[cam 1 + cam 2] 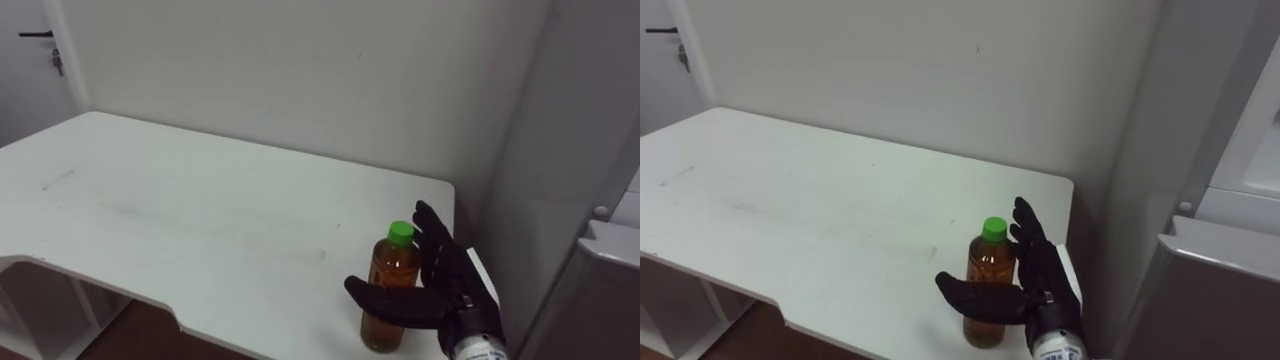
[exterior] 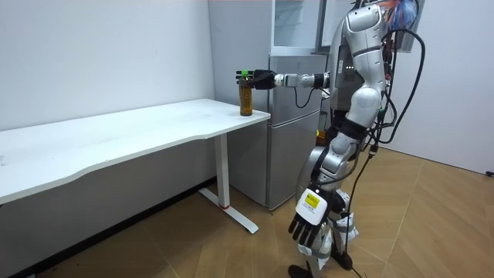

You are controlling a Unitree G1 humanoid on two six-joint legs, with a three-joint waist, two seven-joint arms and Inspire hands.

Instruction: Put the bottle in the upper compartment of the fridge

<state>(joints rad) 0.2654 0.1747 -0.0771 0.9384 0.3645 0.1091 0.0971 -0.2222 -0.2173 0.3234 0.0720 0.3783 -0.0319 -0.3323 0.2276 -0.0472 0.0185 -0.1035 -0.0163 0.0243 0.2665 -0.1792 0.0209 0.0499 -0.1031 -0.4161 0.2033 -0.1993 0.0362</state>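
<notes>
One amber, green-capped bottle [image 1: 392, 262] stands on a smooth table [image 1: 200, 205].

The robot is standing on the wooden floor [image 2: 193, 247] just in front of the grey fridge [image 2: 287, 131], facing the room view's left. Its right arm is stretching out level toward the white table [image 2: 139, 131], and the right hand [image 2: 263, 79] is sitting at the upper part of the bottle [image 2: 246, 100]. The bottle, brown with a green cap, is standing upright on the table's corner nearest the fridge. The left hand [image 2: 309, 224] is hanging low beside the legs, fingers relaxed and pointing down, holding nothing.
</notes>
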